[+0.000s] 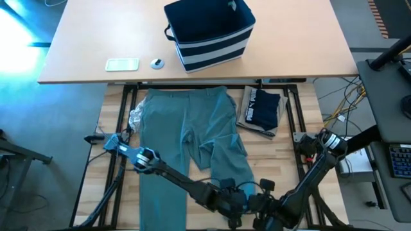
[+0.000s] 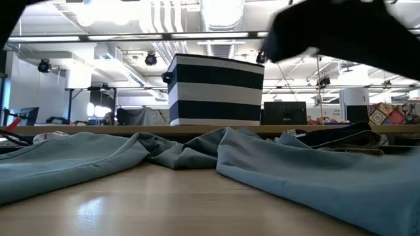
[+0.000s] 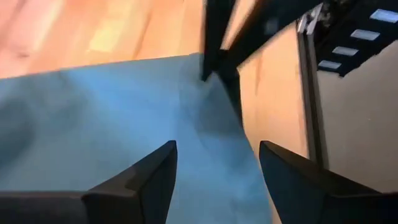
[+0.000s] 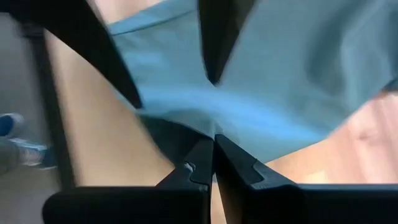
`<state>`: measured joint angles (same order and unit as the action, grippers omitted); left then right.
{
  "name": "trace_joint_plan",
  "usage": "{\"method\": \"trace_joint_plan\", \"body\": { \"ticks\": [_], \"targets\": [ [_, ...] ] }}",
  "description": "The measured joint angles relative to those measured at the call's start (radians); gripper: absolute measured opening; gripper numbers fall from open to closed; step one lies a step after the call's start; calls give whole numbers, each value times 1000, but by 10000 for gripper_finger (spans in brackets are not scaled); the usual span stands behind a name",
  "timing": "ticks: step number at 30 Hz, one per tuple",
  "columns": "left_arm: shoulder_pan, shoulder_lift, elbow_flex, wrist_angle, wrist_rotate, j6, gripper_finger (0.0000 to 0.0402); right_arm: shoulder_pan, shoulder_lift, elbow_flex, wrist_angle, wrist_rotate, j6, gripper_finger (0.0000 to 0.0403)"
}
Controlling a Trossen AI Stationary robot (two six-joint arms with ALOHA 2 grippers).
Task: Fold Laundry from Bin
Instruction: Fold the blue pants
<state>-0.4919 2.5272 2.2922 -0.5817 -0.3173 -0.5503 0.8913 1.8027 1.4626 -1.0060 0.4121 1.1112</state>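
We look straight down on a large teal-green garment (image 1: 192,138), a pair of trousers, spread flat on the near wooden desk (image 1: 282,167), its waistband toward the far side and its legs running toward the arms. The leg on the right side of the overhead picture is rumpled and twisted partway along. Just beside it to the right lies a dark navy garment with white print (image 1: 264,109), folded, resting on a tan piece (image 1: 252,125) whose edges show around it. A crumpled grey-white patterned piece (image 1: 136,117) sits at the trousers' left edge near the waistband.

The bin (image 1: 209,32), navy with white stripes around its lower half, stands upright on the lighter desk (image 1: 96,38) beyond, well apart from the clothes. In the level view it rises behind the folds of teal cloth. A flat pale rectangular item (image 1: 122,63) and a small round object (image 1: 157,63) lie to its left.

Both arms reach to the near end of the right trouser leg. The left pincer (image 3: 217,168) hangs over the teal cloth near its corner, its two dark fingers spread with the fabric showing between them. The right pincer (image 4: 214,158) is just beside it, its fingers pressed together over the hem; we cannot tell whether any cloth is caught between them.
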Motion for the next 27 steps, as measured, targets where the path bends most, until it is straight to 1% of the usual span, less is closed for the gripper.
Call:
{"method": "trace_joint_plan", "body": {
  "ticks": [1, 2, 3, 6, 8, 12, 15, 17, 19, 21, 23, 24, 27],
  "targets": [
    [0, 31, 49, -9, 1, -5, 212, 4, -2, 6, 7, -4, 5, 9],
    [-1, 52, 63, 20, 2, -13, 213, 9, -5, 12, 12, -4, 8, 9],
    [-1, 48, 32, 101, 8, -42, 213, 10, -7, 18, 10, -4, 9, 9],
    [-3, 24, -51, 192, 14, -175, 213, 10, -10, 32, 7, 0, 32, 9],
    [-11, 22, -71, 198, -16, -211, 213, 13, -20, 38, 3, 6, 54, 9],
    [-27, 22, -90, 190, -86, -214, 212, 18, -42, 42, 11, -2, 67, 9],
    [-29, 22, -92, 171, -98, -220, 200, 14, -51, 42, 14, -1, 67, 9],
    [-31, 22, -93, 169, -101, -215, 178, 17, -60, 42, 17, -5, 62, 9],
    [-33, 18, -93, 157, -103, -211, 141, 19, -63, 42, 17, -29, 55, 9],
    [-35, 12, -93, 132, -103, -211, 92, 22, -63, 42, 17, -54, 52, 9],
    [-35, 1, -93, 101, -103, -211, 33, 27, -63, 42, 17, -63, 59, 9],
    [-36, -5, -93, 95, -103, -212, 17, 30, -63, 42, 17, -69, 69, 11],
    [-35, -21, -93, 73, -103, -212, 10, 53, -63, 42, 17, -73, 112, 27]
  ]
}}
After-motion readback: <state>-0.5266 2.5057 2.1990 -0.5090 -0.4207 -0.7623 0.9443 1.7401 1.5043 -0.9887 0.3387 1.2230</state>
